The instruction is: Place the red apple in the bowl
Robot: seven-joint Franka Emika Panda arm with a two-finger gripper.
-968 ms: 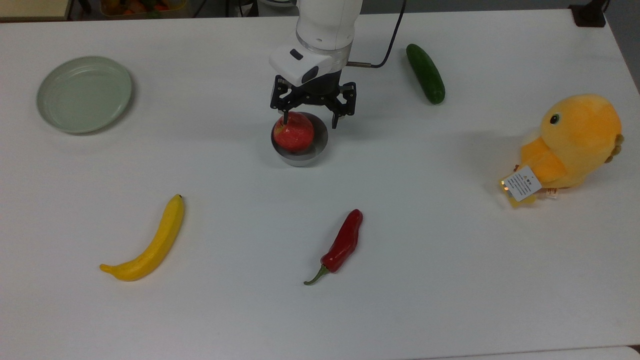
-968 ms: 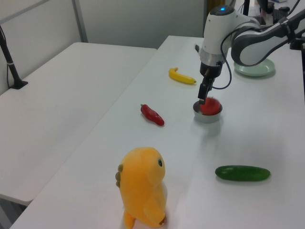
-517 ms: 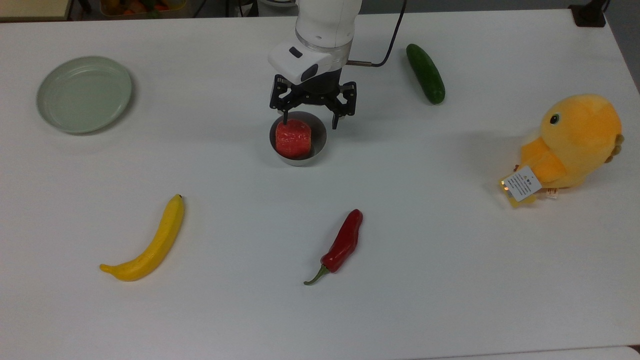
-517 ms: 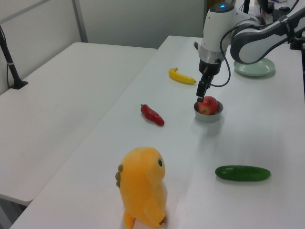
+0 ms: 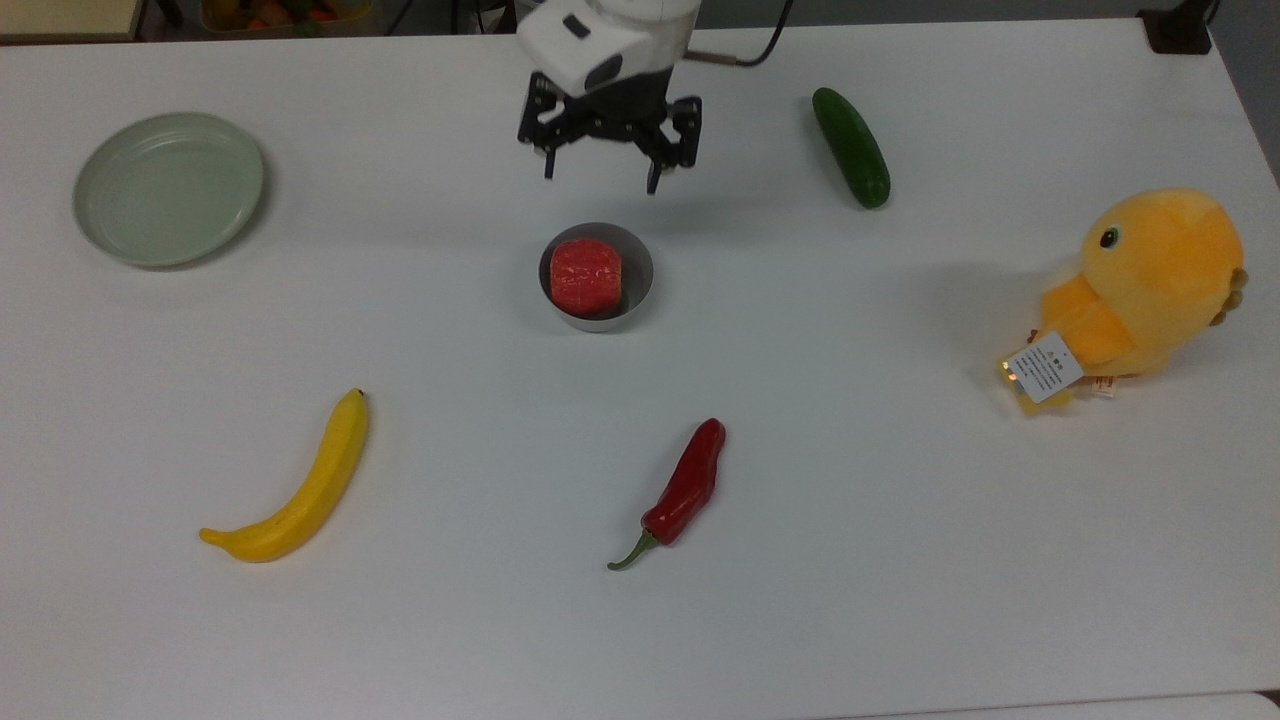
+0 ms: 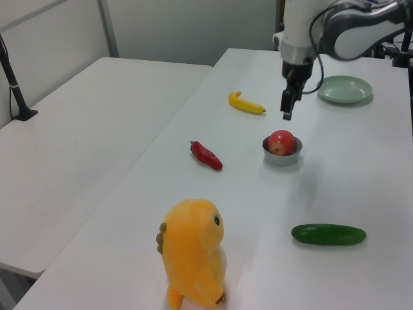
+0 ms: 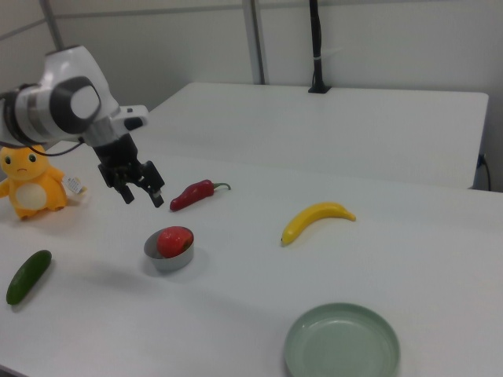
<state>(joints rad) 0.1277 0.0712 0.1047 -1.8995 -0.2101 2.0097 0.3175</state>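
The red apple (image 5: 586, 277) (image 6: 281, 142) (image 7: 174, 240) rests inside the small grey bowl (image 5: 634, 288) (image 6: 281, 157) (image 7: 167, 260) near the table's middle. My gripper (image 5: 600, 180) (image 6: 286, 114) (image 7: 142, 196) hangs open and empty in the air above the bowl, well apart from the apple. In the top view it sits just above the bowl's far rim.
A pale green plate (image 5: 168, 188) (image 7: 342, 343) lies at the top view's left. A banana (image 5: 295, 488), a red chili pepper (image 5: 677, 490), a cucumber (image 5: 850, 146) and a yellow plush bird (image 5: 1140, 285) are spread around the white table.
The gripper rose up and away from the apple in the bowl, fingers still open.
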